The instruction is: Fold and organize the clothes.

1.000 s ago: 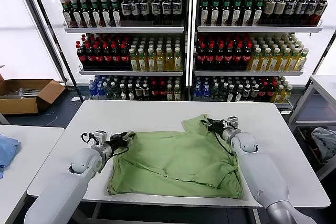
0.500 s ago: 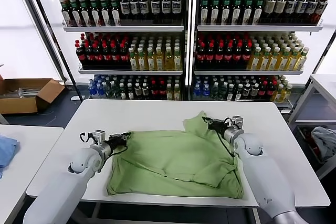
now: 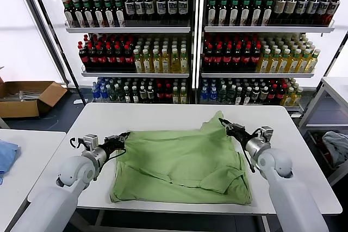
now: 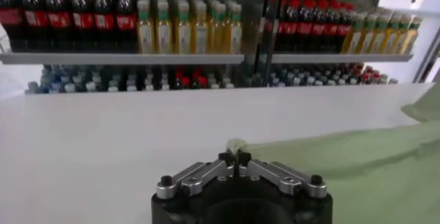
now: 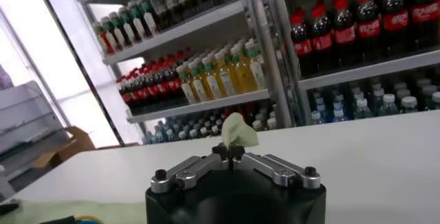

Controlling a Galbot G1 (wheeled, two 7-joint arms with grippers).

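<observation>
A light green shirt (image 3: 182,161) lies spread on the white table (image 3: 163,115), its far edge lifted and stretched between both grippers. My left gripper (image 3: 125,137) is shut on the shirt's far left corner; a small bit of green cloth (image 4: 235,143) sticks out between its closed jaws (image 4: 234,157). My right gripper (image 3: 224,123) is shut on the far right corner, where the cloth rises into a peak; a green flap (image 5: 237,130) stands up from its closed jaws (image 5: 228,152). Only one shirt shows; no collar, buttons or logo are visible.
Shelves of bottled drinks (image 3: 190,42) stand behind the table. A second white table with blue cloth (image 3: 6,156) is at the left. A cardboard box (image 3: 27,97) sits on the floor at far left. Another table and a bin with cloth (image 3: 334,148) stand at the right.
Both grippers have moved outward, left one farther left and right one farther right. The shirt's far edge is pulled wider and straighter between them.
</observation>
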